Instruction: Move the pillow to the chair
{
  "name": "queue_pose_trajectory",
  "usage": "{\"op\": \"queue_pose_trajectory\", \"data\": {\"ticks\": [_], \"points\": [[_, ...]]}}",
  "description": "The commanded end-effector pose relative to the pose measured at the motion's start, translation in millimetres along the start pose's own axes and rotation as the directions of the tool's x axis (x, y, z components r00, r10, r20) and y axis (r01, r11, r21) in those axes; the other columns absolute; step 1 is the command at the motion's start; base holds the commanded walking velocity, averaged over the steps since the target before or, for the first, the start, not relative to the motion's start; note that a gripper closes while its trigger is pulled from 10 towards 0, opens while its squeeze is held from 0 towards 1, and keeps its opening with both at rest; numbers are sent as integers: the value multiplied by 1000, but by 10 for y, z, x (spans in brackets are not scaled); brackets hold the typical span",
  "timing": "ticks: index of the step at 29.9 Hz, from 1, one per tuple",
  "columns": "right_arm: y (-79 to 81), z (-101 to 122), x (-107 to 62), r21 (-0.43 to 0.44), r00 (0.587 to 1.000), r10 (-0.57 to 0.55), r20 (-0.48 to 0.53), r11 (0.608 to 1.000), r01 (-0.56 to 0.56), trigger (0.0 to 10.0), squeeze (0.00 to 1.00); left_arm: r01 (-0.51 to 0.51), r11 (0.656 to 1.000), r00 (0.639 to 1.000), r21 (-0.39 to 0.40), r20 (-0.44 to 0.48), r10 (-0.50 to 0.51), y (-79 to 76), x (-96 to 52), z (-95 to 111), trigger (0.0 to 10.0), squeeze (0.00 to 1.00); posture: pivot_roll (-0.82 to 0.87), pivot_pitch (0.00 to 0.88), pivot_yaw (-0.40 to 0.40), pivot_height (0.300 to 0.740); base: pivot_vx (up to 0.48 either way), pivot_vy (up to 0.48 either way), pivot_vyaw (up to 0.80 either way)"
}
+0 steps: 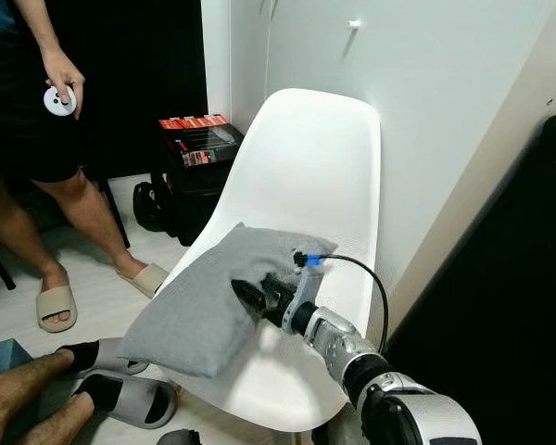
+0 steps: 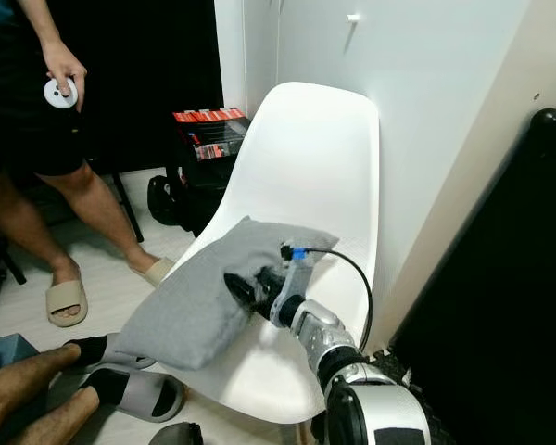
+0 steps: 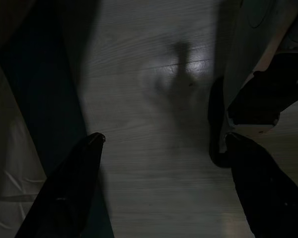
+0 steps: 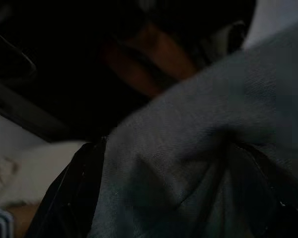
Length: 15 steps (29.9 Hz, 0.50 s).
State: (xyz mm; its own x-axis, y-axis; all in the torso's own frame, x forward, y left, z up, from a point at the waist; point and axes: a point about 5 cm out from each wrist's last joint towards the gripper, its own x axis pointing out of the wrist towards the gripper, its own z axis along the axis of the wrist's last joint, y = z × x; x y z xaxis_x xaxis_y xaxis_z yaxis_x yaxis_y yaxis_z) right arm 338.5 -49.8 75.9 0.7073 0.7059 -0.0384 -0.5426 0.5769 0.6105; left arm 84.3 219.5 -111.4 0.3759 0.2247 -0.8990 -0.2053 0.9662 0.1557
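A grey pillow (image 1: 204, 306) lies on the seat of a white shell chair (image 1: 306, 158), its near-left corner hanging over the seat's edge. My right gripper (image 1: 246, 292) is moving at the pillow's right side. In the right wrist view the right gripper (image 4: 164, 198) is open, its black fingers (image 4: 69, 198) spread with a fold of the pillow (image 4: 198, 139) bulging between them. My left gripper (image 3: 164, 144) hangs open over the wooden floor (image 3: 149, 89), holding nothing.
A person stands at the left holding a white controller (image 1: 59, 100), both sandalled feet (image 1: 56, 306) on the floor. Another person's feet in dark slippers (image 1: 120, 389) are close to the chair's front-left. Black gear with a red box (image 1: 199, 139) sits behind. A white wall (image 1: 445, 111) and a dark panel (image 1: 510, 306) close the right.
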Motion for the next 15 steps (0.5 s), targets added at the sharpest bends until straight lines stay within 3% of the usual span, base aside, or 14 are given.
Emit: {"op": "queue_pose_trajectory", "data": {"ticks": [1,3,15], "points": [[262,19,200,84,994,95,47,992,-98,10000,0,54,998,998,21,-27,-53,-150,-13,-61,10000,0,105,49,-97,560,0,0,0],[246,89,199,144,992,95,84,984,-106,10000,0,53,998,998,17,-29,-53,-156,-14,-67,10000,0,108,51,-99,560,0,0,0],[108,51,93,196,995,46,92,979,-64,10000,0,46,999,998,9,-33,-46,-144,-17,-85,10000,0,109,53,-96,570,0,0,0]]}}
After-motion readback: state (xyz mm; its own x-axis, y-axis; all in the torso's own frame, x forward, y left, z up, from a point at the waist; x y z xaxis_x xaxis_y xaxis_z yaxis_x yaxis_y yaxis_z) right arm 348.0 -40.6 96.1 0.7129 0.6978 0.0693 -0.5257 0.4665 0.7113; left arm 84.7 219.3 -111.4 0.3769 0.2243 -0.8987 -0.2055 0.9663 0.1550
